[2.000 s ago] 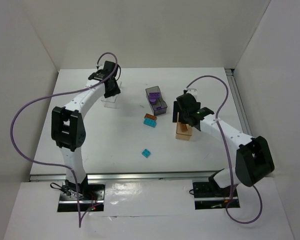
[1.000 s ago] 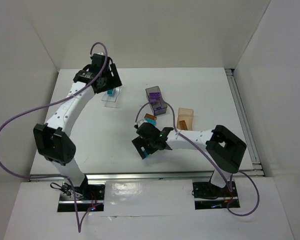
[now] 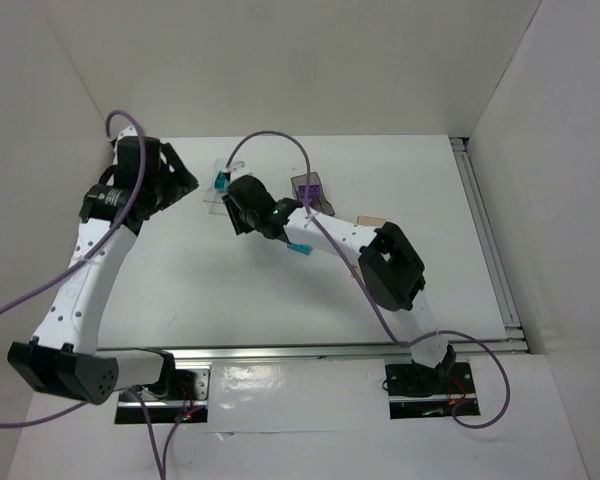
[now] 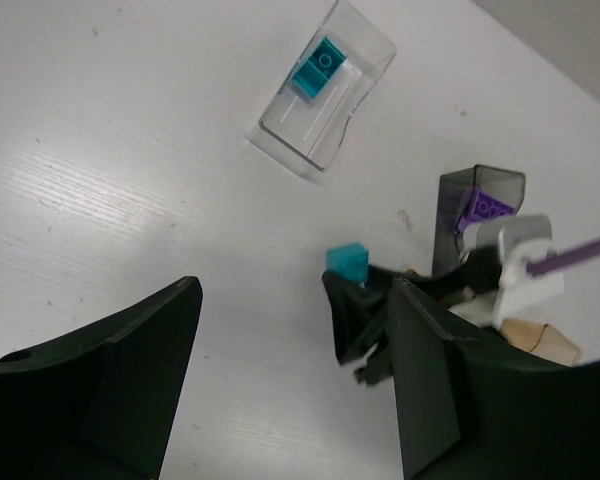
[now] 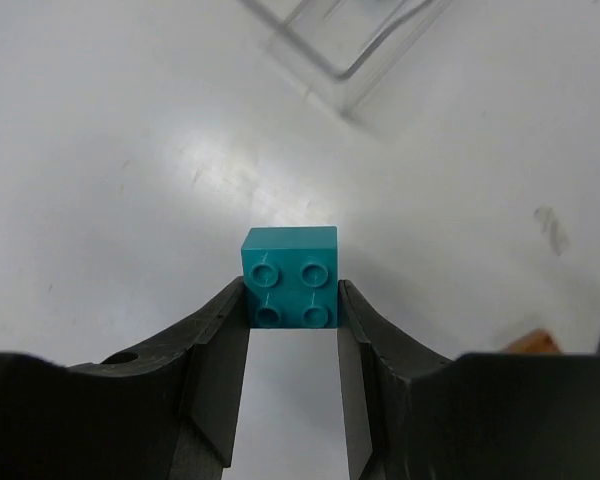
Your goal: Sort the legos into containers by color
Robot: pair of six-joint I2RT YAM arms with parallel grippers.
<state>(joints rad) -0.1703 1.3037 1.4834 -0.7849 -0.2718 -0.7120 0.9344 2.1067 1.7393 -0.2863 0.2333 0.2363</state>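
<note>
right fingers are now pinching the teal lego and hauling it toward the clear bin, left fingers hanging spread.

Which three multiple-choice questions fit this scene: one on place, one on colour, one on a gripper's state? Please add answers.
1. In the top view the clear bin stands A) left of the grey bin B) right of it C) on it.
2. The brick in the right gripper is A) purple B) teal C) orange.
3. The left gripper is A) open, empty B) shut on a brick C) shut on a bin.
Answers: A, the bins stand apart, clear one leftward; B, teal studs show between the fingers; A, its fingers stand wide, gripping nothing.
</note>
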